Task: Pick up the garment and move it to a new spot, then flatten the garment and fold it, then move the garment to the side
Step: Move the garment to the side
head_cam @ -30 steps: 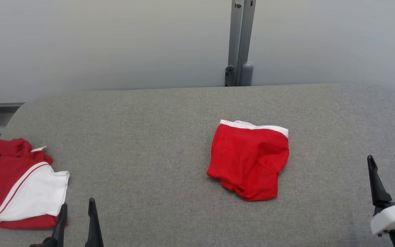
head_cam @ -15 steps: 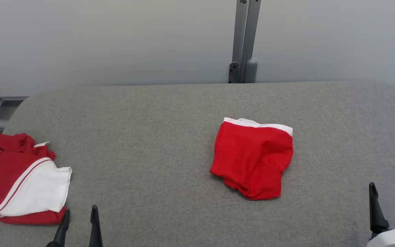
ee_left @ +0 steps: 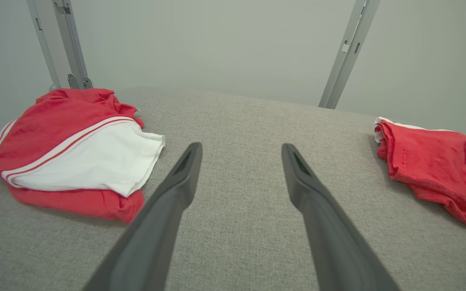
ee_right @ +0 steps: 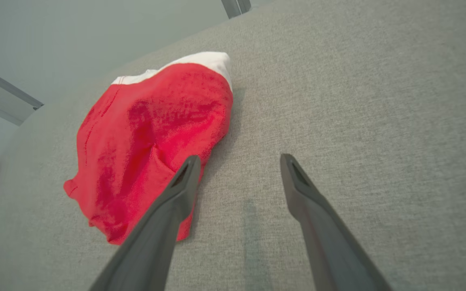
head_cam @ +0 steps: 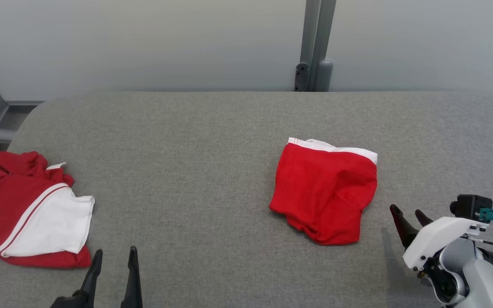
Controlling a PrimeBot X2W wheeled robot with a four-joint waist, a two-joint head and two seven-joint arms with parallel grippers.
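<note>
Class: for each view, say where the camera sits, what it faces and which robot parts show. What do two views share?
Head view: on the head, down at the grey table; left gripper and right gripper show, open.
Left wrist view: left wrist, along its own fingers across the table; crumpled shirt at left.
Right wrist view: right wrist, along its own fingers toward the folded red garment.
Both wrist views show that garment.

Grey fabric table with two things on it: crumpled red-and-white shirt far left, folded red garment right of middle.
</note>
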